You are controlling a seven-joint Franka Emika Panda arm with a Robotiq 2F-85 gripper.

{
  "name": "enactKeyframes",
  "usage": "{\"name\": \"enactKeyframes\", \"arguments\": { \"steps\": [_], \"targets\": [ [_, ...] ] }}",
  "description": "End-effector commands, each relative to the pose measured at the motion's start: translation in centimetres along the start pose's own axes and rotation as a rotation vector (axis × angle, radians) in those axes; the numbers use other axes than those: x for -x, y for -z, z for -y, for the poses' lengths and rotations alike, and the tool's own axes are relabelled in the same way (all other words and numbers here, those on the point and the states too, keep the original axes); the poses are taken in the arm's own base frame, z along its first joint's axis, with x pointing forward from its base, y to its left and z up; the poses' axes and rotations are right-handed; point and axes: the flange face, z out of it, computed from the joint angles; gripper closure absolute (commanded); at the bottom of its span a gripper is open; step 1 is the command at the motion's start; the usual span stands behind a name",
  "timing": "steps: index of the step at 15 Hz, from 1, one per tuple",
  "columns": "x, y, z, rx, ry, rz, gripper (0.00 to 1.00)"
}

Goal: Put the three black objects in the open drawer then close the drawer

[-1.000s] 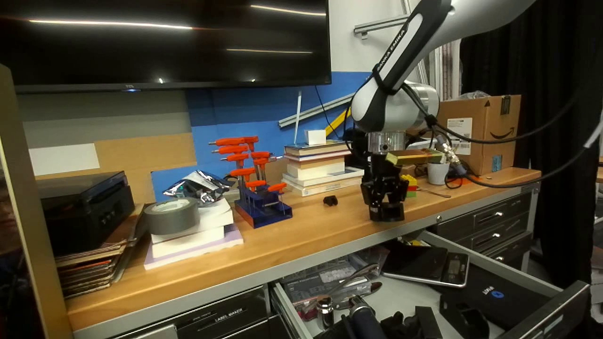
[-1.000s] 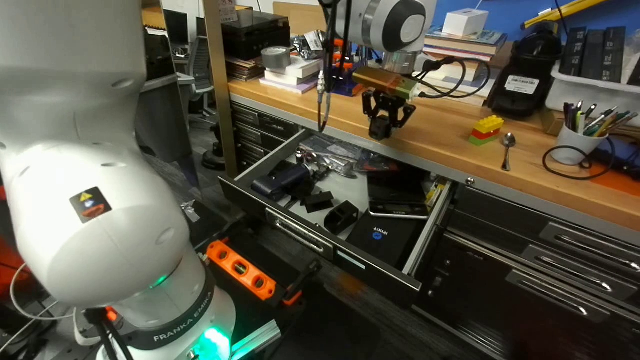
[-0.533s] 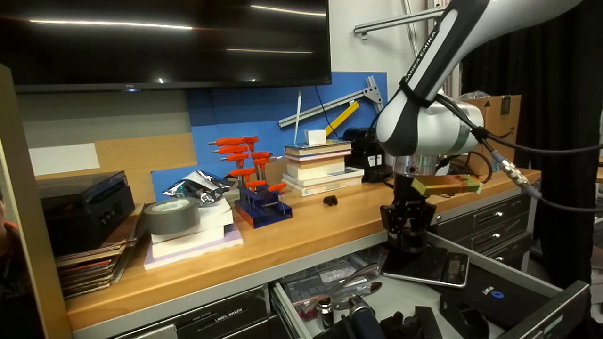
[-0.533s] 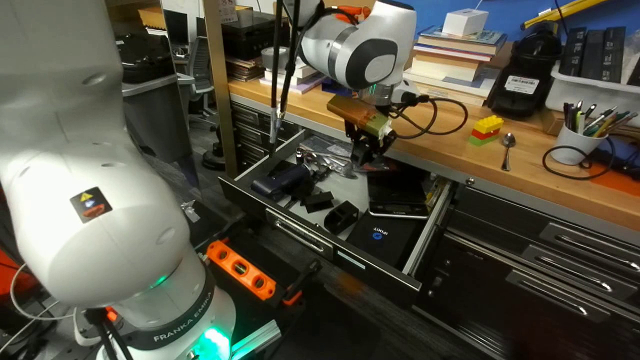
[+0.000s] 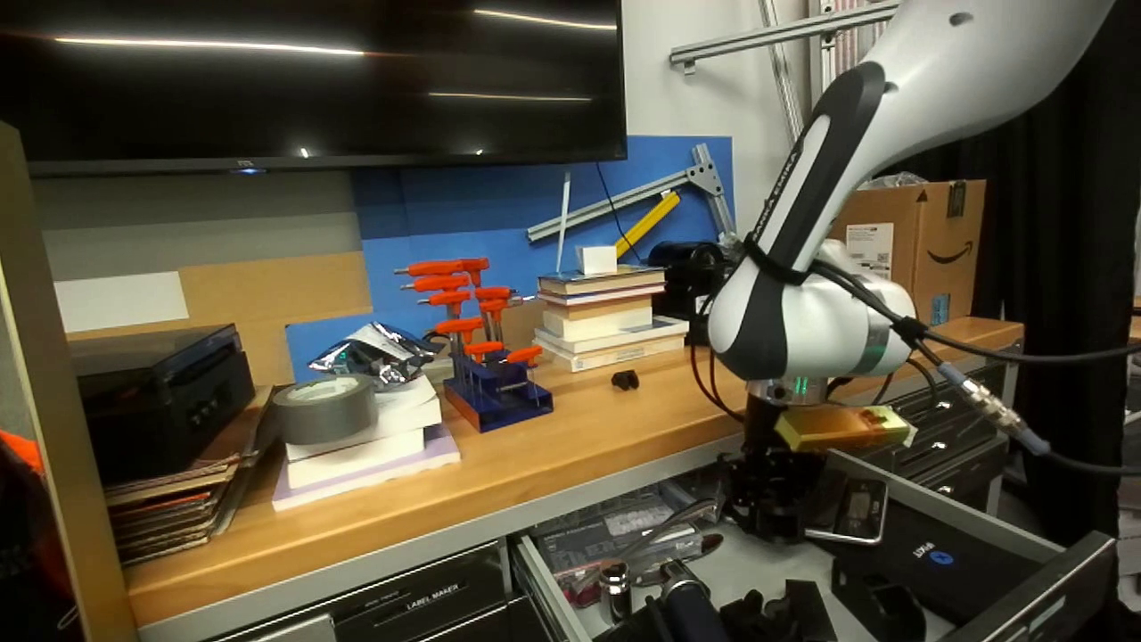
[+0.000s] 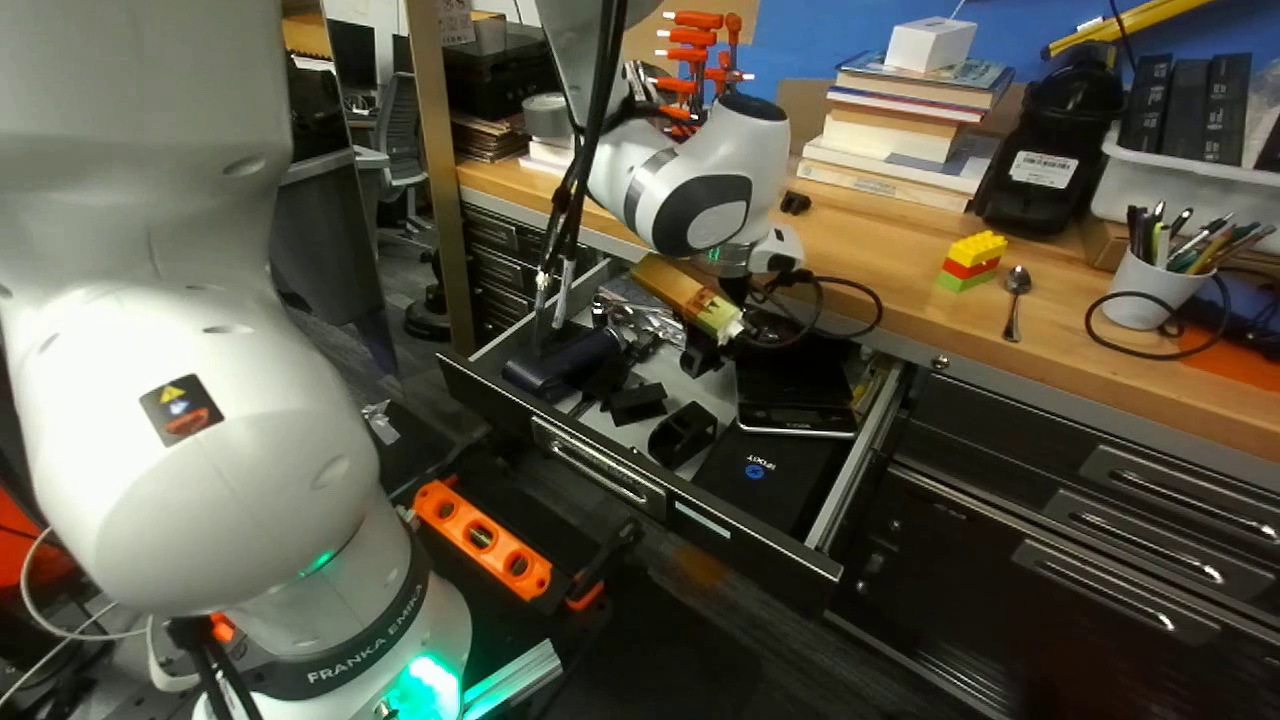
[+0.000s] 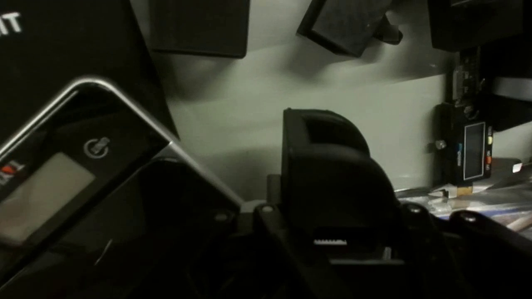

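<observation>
Gripper (image 7: 337,207) clamped on black block (image 7: 332,170), over open drawer (image 6: 770,565); whether block touches drawer floor, cannot tell. Fingertips lost in dark, wrist view. Gold housing (image 6: 685,297) hides much of gripper in exterior view. Two more black blocks (image 6: 680,435) in drawer, both cut off at top in wrist view. One smaller black piece (image 5: 626,381) on bench (image 5: 570,450). Readable: "IFIXIT" on flat case (image 6: 775,500), "LABEL MAKER" on label (image 5: 432,596), "FRANKA EMIKA" on arm (image 6: 250,350). Logo on scale (image 6: 795,385) too small to read.
</observation>
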Motion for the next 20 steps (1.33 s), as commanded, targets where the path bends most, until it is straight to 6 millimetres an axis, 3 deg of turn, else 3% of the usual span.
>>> {"name": "enactKeyframes", "arguments": {
  "steps": [1, 4, 5, 6, 9, 14, 18, 20],
  "targets": [
    [-0.2, -2.2, 1.5, -0.021, 0.005, -0.012, 0.74],
    [0.3, -3.4, 2.1, -0.028, 0.012, 0.000, 0.74],
    [0.5, -3.3, 2.0, -0.030, 0.003, 0.009, 0.25],
    [0.7, -3.3, 1.9, -0.027, 0.004, 0.013, 0.23],
    [1.0, -1.0, 0.9, 0.004, -0.036, 0.007, 0.02],
    [-1.8, 6.0, 0.6, 0.020, -0.036, 0.034, 0.00],
    [-5.2, 12.6, 2.6, 0.007, 0.008, 0.088, 0.00],
    [-6.9, 14.9, 3.7, 0.003, 0.035, 0.099, 0.00]
  ]
}}
